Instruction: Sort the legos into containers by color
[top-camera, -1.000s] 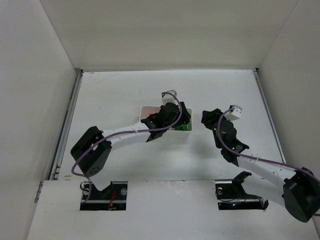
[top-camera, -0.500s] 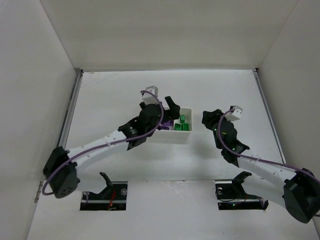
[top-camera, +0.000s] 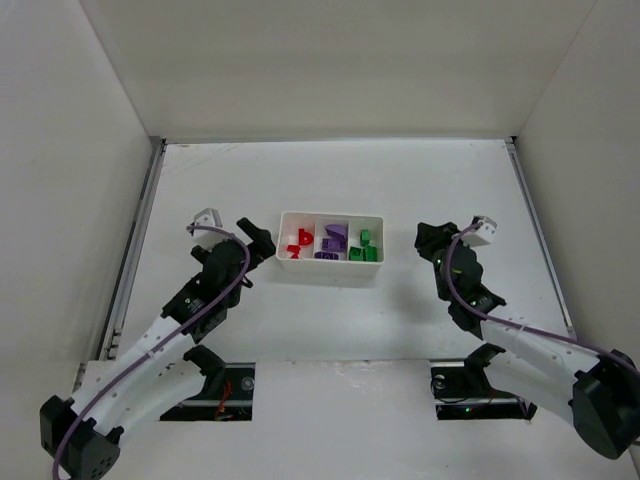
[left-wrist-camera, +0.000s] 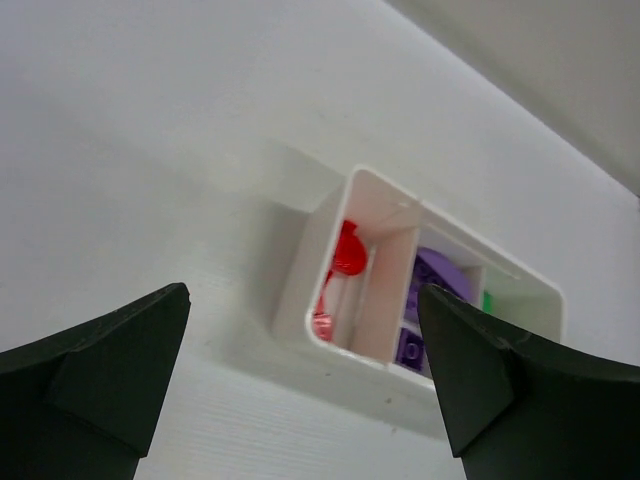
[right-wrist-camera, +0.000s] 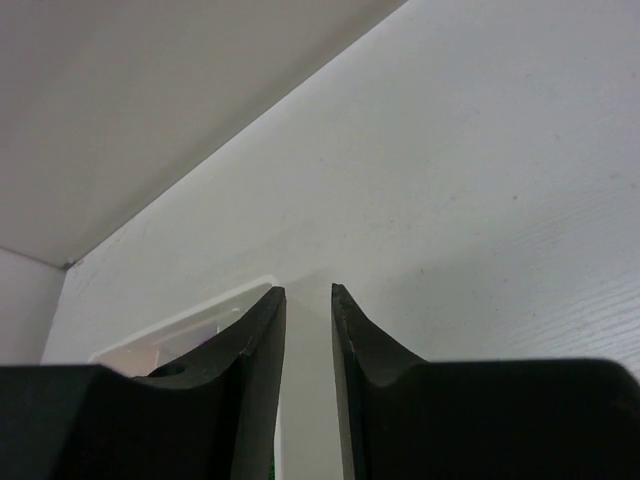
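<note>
Three colour groups lay fully in view in the tray: the red legos in its left compartment, the purple legos in the middle one and the green legos in the right one. A second earlier the left arm had hung over that tray and hidden most of it. By this moment the left gripper had pulled back to a spot just beside the tray's left end, clear of the rim and touching nothing. Its jaws had swung from about half open to spread as wide as they go, and they held nothing; the left wrist view looked between them onto the red and purple compartments.

The right gripper had drifted only slightly, staying off the tray's right end and apart from it. Its jaws had drawn together over the same second until only a thin slit showed between them in the right wrist view, with nothing caught there.

No loose brick showed on the table in the overhead view. Taken with the left hand's release and retreat, that suggested the last piece had just gone in and the sorting was most likely finished, both arms backing away empty.
</note>
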